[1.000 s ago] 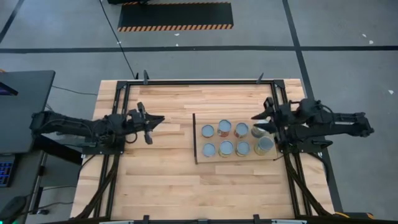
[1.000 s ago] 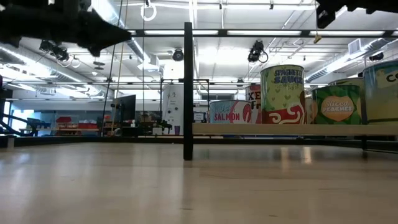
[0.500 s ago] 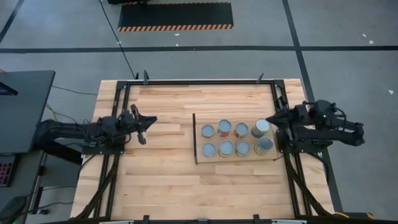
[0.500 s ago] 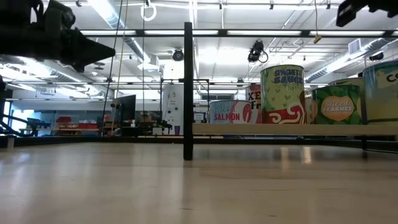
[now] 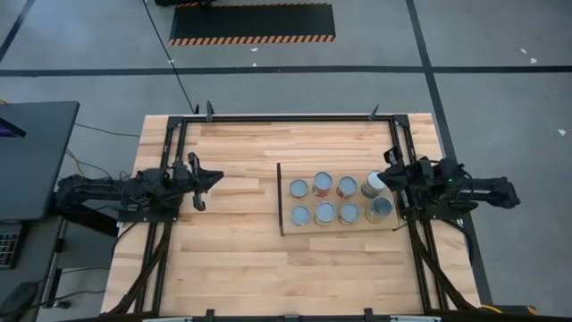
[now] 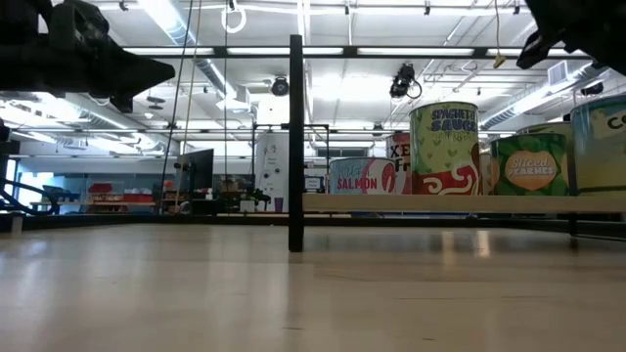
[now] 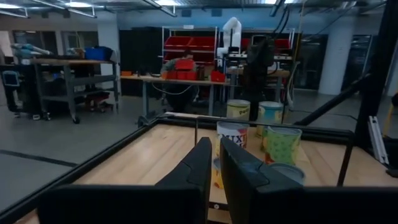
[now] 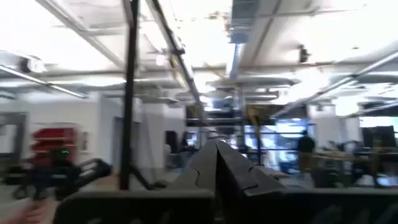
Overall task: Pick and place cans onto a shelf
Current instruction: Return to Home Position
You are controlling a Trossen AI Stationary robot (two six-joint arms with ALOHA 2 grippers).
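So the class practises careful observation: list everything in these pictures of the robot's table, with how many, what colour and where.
table: one, planked light wood, inside a black frame.
shelf: one, pale wood, on the table's right half.
upright strip: one, dark, on the shelf's short edge nearest mid-table.
cans: eight, silvery blue-grey tops, on the shelf in two rows of four.
striped mat: one, black with orange-striped edge, beyond the table.
left claw: one, dark, empty, over the table's left part.
right claw: one, dark, shut and empty, at the shelf's right end.
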